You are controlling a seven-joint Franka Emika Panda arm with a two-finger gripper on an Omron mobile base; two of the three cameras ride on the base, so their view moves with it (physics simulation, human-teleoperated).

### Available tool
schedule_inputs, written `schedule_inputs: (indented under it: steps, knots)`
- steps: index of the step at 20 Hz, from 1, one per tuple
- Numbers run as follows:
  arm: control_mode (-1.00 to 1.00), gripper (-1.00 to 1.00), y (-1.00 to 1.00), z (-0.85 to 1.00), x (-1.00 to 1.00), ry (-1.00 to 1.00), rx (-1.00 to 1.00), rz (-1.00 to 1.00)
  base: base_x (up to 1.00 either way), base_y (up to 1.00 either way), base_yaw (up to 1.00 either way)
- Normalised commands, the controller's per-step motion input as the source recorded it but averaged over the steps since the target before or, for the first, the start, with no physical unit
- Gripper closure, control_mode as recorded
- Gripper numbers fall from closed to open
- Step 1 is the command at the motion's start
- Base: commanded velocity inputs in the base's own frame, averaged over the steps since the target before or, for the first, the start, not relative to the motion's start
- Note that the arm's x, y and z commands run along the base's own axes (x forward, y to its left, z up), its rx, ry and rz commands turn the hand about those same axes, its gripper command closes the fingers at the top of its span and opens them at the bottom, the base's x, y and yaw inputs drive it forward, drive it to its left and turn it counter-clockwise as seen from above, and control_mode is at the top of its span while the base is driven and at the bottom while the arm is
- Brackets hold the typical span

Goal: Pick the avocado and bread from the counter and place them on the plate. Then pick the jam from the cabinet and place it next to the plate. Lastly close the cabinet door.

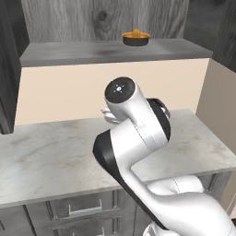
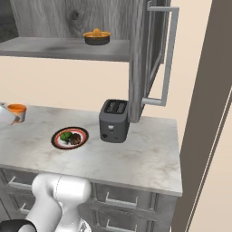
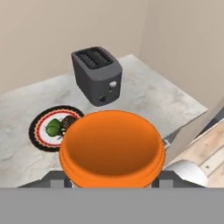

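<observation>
My gripper (image 3: 111, 176) is shut on the orange jam jar (image 3: 112, 148), whose lid looms large in the hand view. In the right base view the jam (image 2: 17, 111) hangs at the left edge over the counter (image 2: 136, 154), left of the plate (image 2: 57, 139), with the gripper (image 2: 8, 116) beside it. The plate (image 3: 38, 135) carries the green avocado (image 3: 53, 127) and the brown bread (image 3: 68, 122). The avocado (image 2: 66, 136) and bread (image 2: 75, 139) lie side by side. The cabinet door (image 2: 152, 54) stands open, edge-on. In the left base view my arm hides the hand.
A dark toaster (image 2: 113, 120) stands right of the plate, below the open door. The toaster (image 3: 96, 74) lies beyond the jam. A dark bowl with orange contents (image 2: 97, 37) sits on the cabinet shelf (image 2: 59, 47). A side wall bounds the counter's right end.
</observation>
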Motion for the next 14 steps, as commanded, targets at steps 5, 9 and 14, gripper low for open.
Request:
schedule_inputs:
  steps: [5, 9, 14]
  knots:
    - [-1.00, 1.00, 0.32, -0.39, 0.25, 0.16, -0.15, 0.00, 0.00, 0.00, 0.00]
    - [-1.00, 1.00, 0.42, -0.32, 0.28, 0.10, -0.14, 0.00, 0.00, 0.00, 0.00]
    - [-1.00, 1.00, 0.22, -0.50, 0.37, 0.09, -0.01, 0.00, 0.00, 0.00, 0.00]
